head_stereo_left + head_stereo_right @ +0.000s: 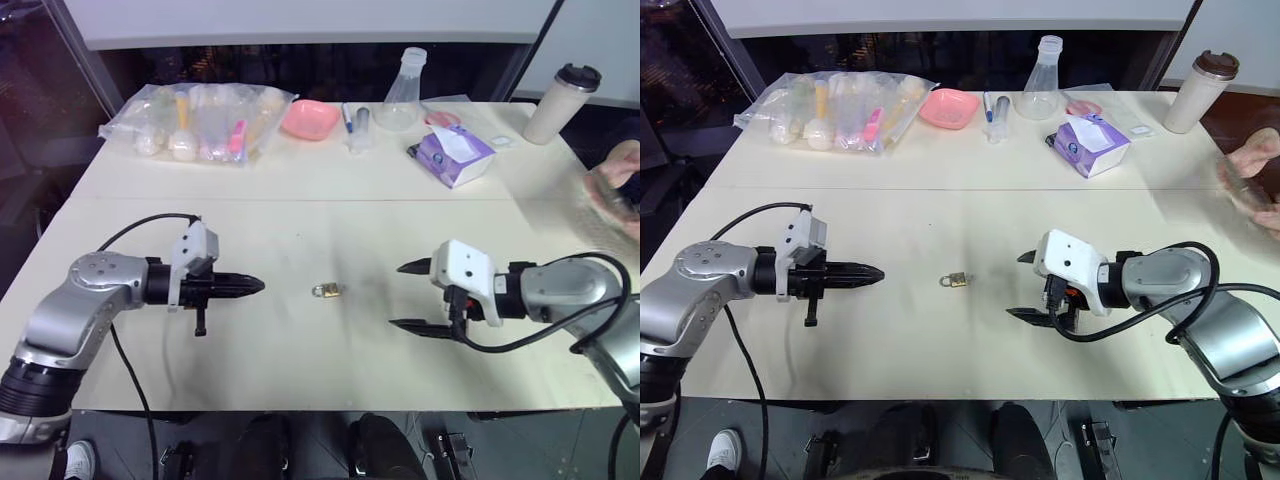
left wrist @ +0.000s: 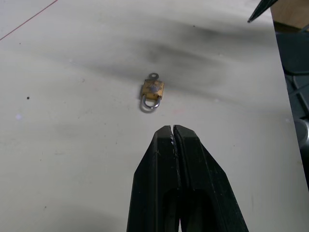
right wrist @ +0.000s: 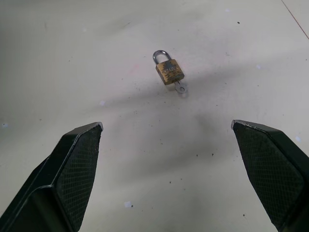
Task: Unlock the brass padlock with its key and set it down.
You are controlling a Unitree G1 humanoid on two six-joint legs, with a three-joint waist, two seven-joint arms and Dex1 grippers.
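Observation:
The brass padlock (image 1: 328, 291) lies flat on the pale table (image 1: 300, 360) between my two arms, its silvery shackle closed and a small key (image 3: 180, 89) sticking out of its bottom. My left gripper (image 1: 256, 286) hovers to its left, pointing at it, fingers shut with nothing between them. My right gripper (image 1: 405, 296) stands to the right of the padlock, its jaws wide open and empty, aimed toward the lock. The padlock (image 2: 151, 91) lies a short way ahead of the shut left fingertips (image 2: 172, 129), apart from them.
At the table's far side sit a clear bag of items (image 1: 200, 122), a pink bowl (image 1: 308, 119), a glass flask (image 1: 403, 92), a purple tissue pack (image 1: 454, 153) and a lidded cup (image 1: 560, 102). A person's hand (image 1: 615, 185) reaches in at the right edge.

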